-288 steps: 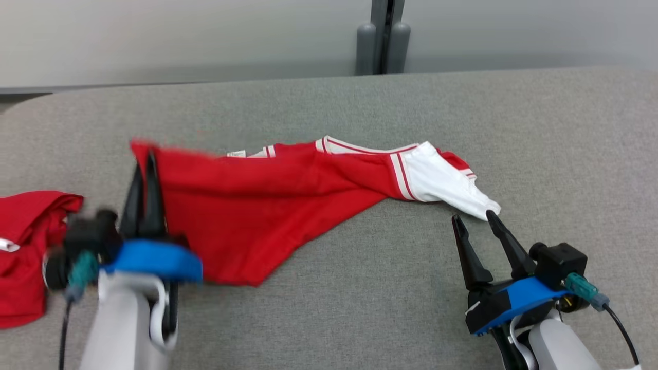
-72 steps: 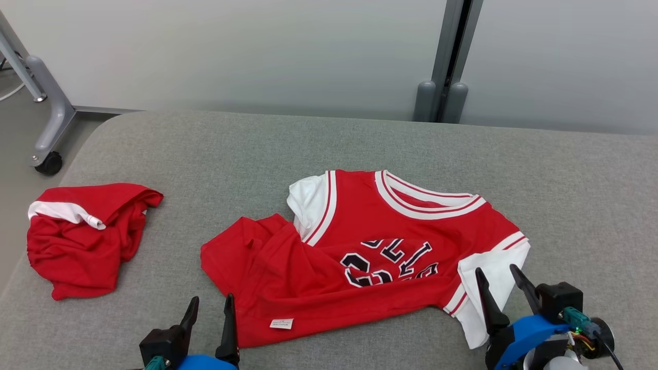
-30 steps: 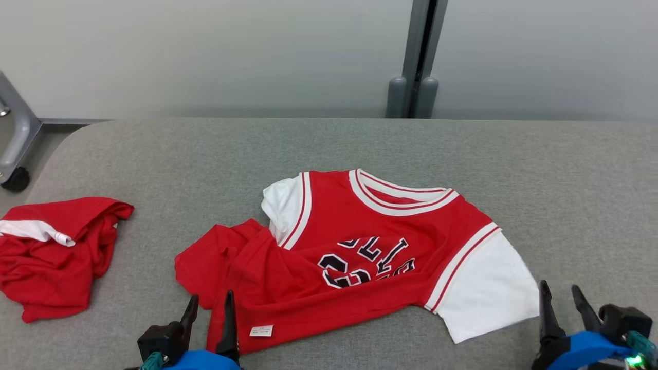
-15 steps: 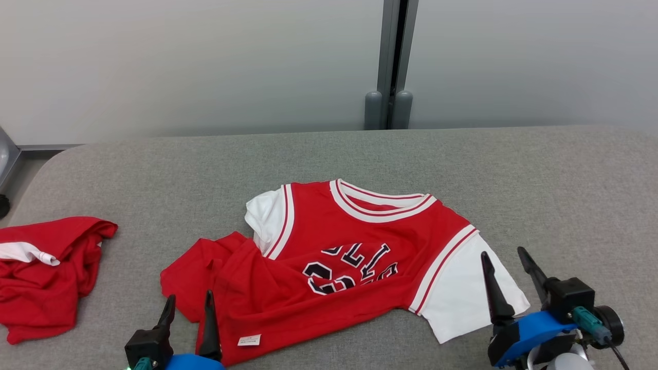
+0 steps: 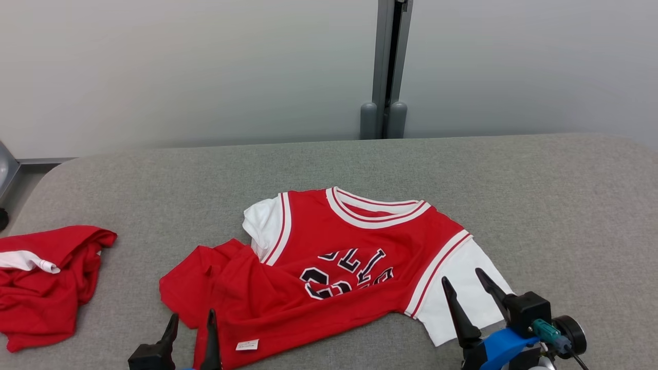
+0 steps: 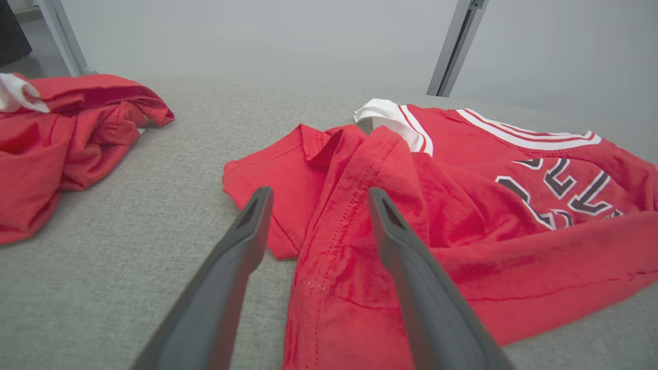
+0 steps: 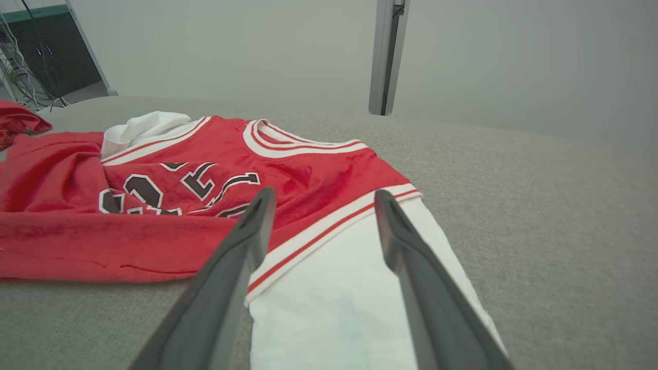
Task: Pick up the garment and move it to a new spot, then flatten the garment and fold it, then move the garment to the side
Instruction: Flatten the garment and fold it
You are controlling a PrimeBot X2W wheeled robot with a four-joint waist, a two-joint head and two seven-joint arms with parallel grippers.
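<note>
Observation, from the remote station. The garment, a red jersey with white sleeves and dark lettering, is lying chest-up near the middle of the grey desk, collar pointing away from the robot. Its right half is lying fairly flat. Its left half is bunching into folds, with the far white sleeve tucking partly under them. A small white label is showing at the near hem.

The left gripper is standing at the near left corner of the garment, fingers spread and holding nothing. In the left wrist view, the left gripper is straddling a stitched red fold of the garment, which is running up between the two fingers. I cannot tell whether the fingers are touching the cloth.

The right gripper is also standing spread and holding nothing, over the near white sleeve. In the right wrist view, that sleeve is lying between the fingers of the right gripper, with the striped trim crossing at their tips. I cannot confirm contact there.

A second red garment is lying crumpled at the desk's left edge, well apart from the first.
</note>
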